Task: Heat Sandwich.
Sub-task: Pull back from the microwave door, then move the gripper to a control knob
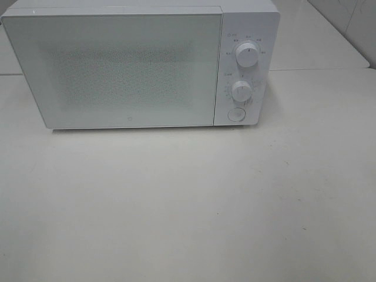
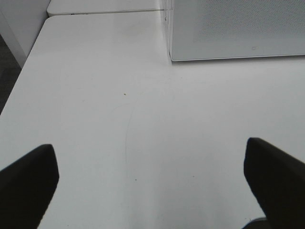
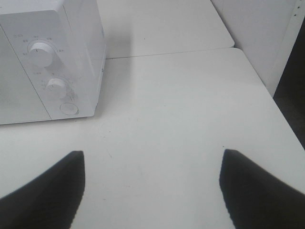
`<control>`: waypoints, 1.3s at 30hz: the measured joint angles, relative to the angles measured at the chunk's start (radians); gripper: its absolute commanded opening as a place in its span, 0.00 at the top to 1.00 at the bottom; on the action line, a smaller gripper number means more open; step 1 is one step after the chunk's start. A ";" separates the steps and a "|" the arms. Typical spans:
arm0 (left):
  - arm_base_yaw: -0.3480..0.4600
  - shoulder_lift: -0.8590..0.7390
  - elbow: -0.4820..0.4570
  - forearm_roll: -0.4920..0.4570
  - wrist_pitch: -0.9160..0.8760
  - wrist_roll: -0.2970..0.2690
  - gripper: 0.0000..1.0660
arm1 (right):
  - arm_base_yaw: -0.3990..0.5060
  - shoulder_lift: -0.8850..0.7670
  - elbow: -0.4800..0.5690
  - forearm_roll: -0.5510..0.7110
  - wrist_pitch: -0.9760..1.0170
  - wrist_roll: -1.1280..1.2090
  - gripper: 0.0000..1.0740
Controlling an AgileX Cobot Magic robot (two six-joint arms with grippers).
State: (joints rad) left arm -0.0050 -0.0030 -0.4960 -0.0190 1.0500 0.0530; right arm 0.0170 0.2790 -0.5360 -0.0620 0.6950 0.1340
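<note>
Bright and even throughout, with soft light from overhead. Washes the table (image 1: 188, 205) to a flat cream in the high view, leaving only a thin, soft shadow along the microwave (image 1: 117, 64) base. Faint greenish cast and fine grain on the door (image 1: 111, 70). Slightly soft overall, no motion blur. In the left wrist view, nearly blown to white on the table, with fingers (image 2: 28, 186) as blurred, featureless black shapes. In the right wrist view, a grey shadow beside the microwave toward the far table edge, with fingers likewise black and out of focus.
</note>
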 measured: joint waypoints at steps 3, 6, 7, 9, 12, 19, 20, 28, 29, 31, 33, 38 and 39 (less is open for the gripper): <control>0.000 0.000 0.000 0.000 0.000 0.000 0.08 | 0.000 0.043 0.000 0.000 -0.022 0.000 0.30; 0.000 0.000 0.000 0.000 0.000 0.000 0.08 | 0.000 0.138 0.000 0.000 -0.076 0.000 0.30; 0.000 0.000 0.000 0.000 0.000 0.000 0.08 | 0.000 0.179 0.000 0.000 -0.108 0.000 0.30; 0.000 0.000 0.000 0.000 0.000 0.000 0.08 | 0.000 0.202 0.000 0.000 -0.125 0.000 0.30; 0.000 0.000 0.000 0.000 0.000 0.000 0.08 | 0.000 0.263 0.000 0.000 -0.169 0.000 0.30; 0.000 0.000 0.000 0.000 0.000 0.000 0.08 | 0.000 0.395 0.000 0.001 -0.298 0.000 0.30; 0.000 0.000 0.000 0.000 0.000 0.000 0.08 | 0.000 0.435 0.000 0.001 -0.339 0.000 0.30; 0.000 0.000 0.000 0.000 -0.001 0.000 0.08 | 0.000 0.568 0.002 0.001 -0.510 0.000 0.30; 0.000 0.000 0.000 0.000 -0.001 0.000 0.08 | 0.000 0.609 0.013 0.001 -0.583 0.000 0.30; 0.000 0.000 0.000 0.000 -0.001 0.000 0.08 | 0.000 0.629 0.022 0.001 -0.627 0.000 0.30; 0.000 0.000 0.000 0.000 -0.001 0.000 0.08 | 0.000 0.685 0.055 0.001 -0.743 0.000 0.30; 0.000 0.000 0.000 0.000 -0.001 0.000 0.08 | 0.000 0.765 0.100 0.003 -0.935 0.000 0.30; 0.000 0.000 0.000 0.000 -0.001 0.000 0.08 | 0.000 0.775 0.109 0.007 -0.973 -0.001 0.30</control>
State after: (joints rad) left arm -0.0050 -0.0030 -0.4960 -0.0190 1.0490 0.0530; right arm 0.0170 1.0540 -0.4270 -0.0550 -0.2780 0.1330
